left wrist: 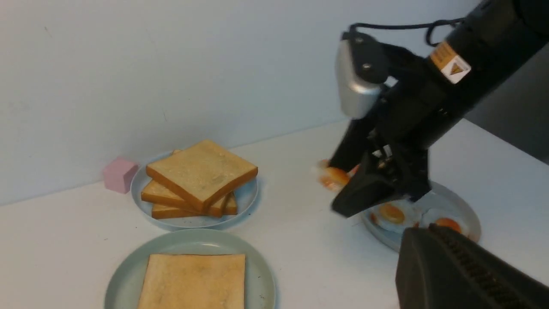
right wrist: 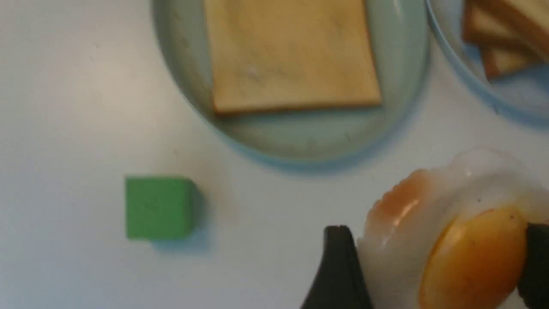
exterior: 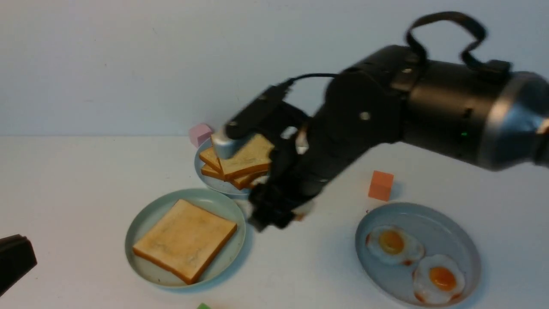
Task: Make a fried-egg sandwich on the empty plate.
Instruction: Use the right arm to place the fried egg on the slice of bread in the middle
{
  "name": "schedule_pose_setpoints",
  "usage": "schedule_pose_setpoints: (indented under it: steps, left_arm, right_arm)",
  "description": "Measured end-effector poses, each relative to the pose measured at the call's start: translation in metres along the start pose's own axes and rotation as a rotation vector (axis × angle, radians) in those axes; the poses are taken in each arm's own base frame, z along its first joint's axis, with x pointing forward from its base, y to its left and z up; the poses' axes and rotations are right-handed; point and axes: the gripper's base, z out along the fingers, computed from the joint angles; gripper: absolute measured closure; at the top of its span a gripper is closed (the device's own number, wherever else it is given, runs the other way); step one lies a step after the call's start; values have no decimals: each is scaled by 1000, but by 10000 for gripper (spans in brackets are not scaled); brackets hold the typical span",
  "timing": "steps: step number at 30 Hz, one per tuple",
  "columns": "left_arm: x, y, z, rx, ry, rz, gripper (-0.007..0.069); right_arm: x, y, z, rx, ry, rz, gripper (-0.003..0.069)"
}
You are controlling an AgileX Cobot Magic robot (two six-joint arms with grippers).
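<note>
The mint-green plate holds one toast slice, bare on top. They also show in the left wrist view, plate and slice, and in the right wrist view, plate and slice. My right gripper grips a fried egg, held above the table just right of that plate; the egg also shows in the left wrist view. My left gripper is raised at the front left, shut and empty.
A small blue-grey plate behind carries a stack of toast. A grey-blue plate at the right holds two fried eggs. An orange cube, a pink cube and a green cube stand about.
</note>
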Motion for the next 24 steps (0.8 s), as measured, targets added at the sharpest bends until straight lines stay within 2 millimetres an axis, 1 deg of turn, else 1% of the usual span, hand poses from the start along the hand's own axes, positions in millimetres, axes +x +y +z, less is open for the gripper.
schedule_pose_setpoints:
  steps: [1, 2, 3, 5, 7, 8, 9, 10, 13, 16, 19, 23, 24]
  left_arm:
    - [-1, 0, -1, 1, -2, -4, 638]
    - [-2, -1, -2, 2, -5, -7, 638]
    - [-2, -1, -4, 4, -6, -7, 638]
    - [0, -2, -8, 8, -1, -7, 638]
    - [0, -2, -11, 9, -6, -4, 638]
    - [-1, -2, -12, 10, -13, -4, 638]
    - [-1, -2, -12, 10, -13, -4, 638]
    - [-1, -2, -14, 11, -18, -3, 638]
    - [-1, -2, -14, 11, -20, -3, 638]
    - [-1, -2, -15, 11, -22, -2, 638]
    - [-1, -2, -15, 11, -22, -2, 638]
    - [-1, -2, -15, 11, -22, -2, 638]
    - [-1, -2, -15, 11, -22, -2, 638]
  right_arm:
    - [-12, 7, 12, -10, -11, -20, 144]
    - [-19, 12, 23, -18, -13, -31, 144]
    - [-27, 18, 36, -28, -11, -44, 144]
    - [-37, 24, 65, -38, -3, -57, 144]
    - [-44, 26, 93, -40, 3, -63, 144]
    - [-46, 26, 104, -40, 6, -64, 144]
    - [-46, 26, 106, -40, 6, -64, 144]
    - [-49, 25, 127, -38, 10, -61, 144]
    - [-50, 25, 145, -33, 12, -49, 145]
    - [-49, 25, 155, -34, 18, -45, 145]
    - [-48, 25, 158, -34, 20, -44, 145]
    - [-49, 25, 157, -33, 14, -42, 145]
    - [-49, 25, 157, -33, 14, -42, 133]
